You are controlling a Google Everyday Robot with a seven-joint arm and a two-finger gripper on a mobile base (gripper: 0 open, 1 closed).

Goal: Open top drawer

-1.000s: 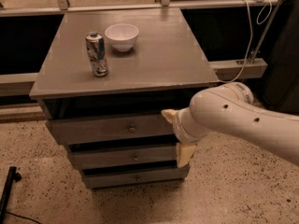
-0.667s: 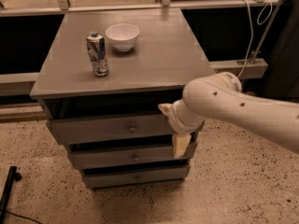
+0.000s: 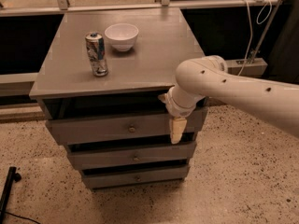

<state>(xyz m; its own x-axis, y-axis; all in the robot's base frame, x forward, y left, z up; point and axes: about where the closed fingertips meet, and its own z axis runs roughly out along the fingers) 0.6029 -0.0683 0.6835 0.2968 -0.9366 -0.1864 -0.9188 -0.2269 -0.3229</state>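
Observation:
The grey cabinet (image 3: 121,64) has three drawers stacked in its front. The top drawer (image 3: 88,129) is the widest front panel, with a small round metal knob (image 3: 131,129) at its centre. It stands slightly out from the cabinet, with a dark gap above it. My gripper (image 3: 174,124), on the end of the white arm (image 3: 219,87), is in front of the right end of the top drawer's front. It sits to the right of the knob and apart from it. The arm hides part of the drawer's front.
A drinks can (image 3: 96,53) and a white bowl (image 3: 121,35) stand on the cabinet top. The middle drawer (image 3: 107,158) and bottom drawer (image 3: 112,178) lie below. A black pole (image 3: 8,188) lies on the speckled floor at the left. A white cable (image 3: 254,27) hangs at the back right.
My arm has moved left and slightly up, bringing the gripper closer along the top drawer's front. The drawers, can and bowl have not moved.

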